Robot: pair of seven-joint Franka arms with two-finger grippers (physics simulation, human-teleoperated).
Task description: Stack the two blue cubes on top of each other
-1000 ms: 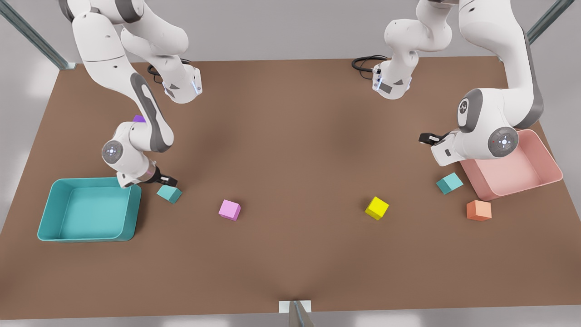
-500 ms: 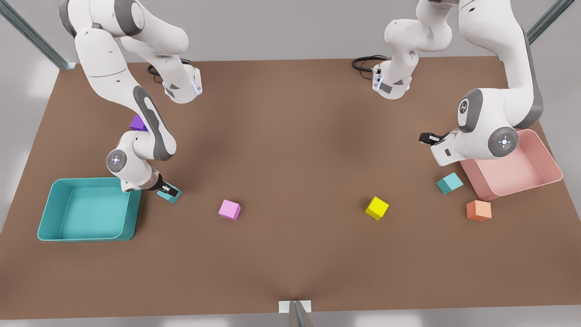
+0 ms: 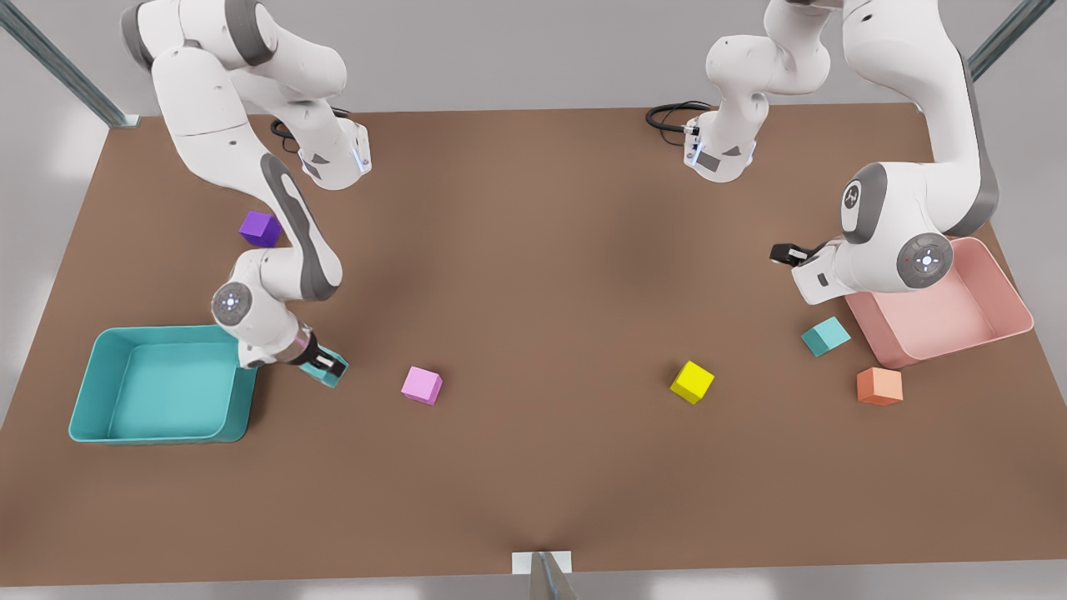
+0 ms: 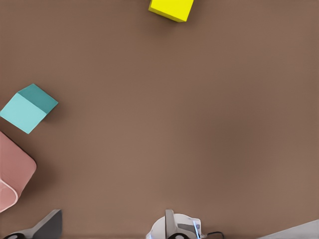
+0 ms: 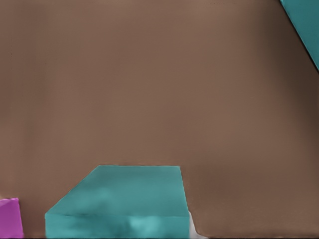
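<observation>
So one of the two blue cubes (image 3: 327, 374) is mostly hidden in the front view, tucked under the right pincer (image 3: 328, 364) just off the corner of the teal tray (image 3: 162, 429) on the front view's left; only a sliver of teal pokes out below the dark fingers (image 3: 334, 362). The right wrist view gets it close up (image 5: 122, 201) but cut off at the frame edge, with a bit of the pink cube (image 5: 10, 217) beside it. The pincer looks clenched on that cube. Compared with half a second ago, the arm has swung a touch toward the pink cube (image 3: 422, 385), taking the cube along, and the purple cube (image 3: 259, 228) is now fully uncovered. The other blue cube (image 3: 825, 336) sits on the counter (image 3: 533, 467) beside the pink tray (image 3: 1013, 304), same spot as before. The left pincer (image 3: 783, 253) waits above it, can't tell if it's open or closed.
</observation>
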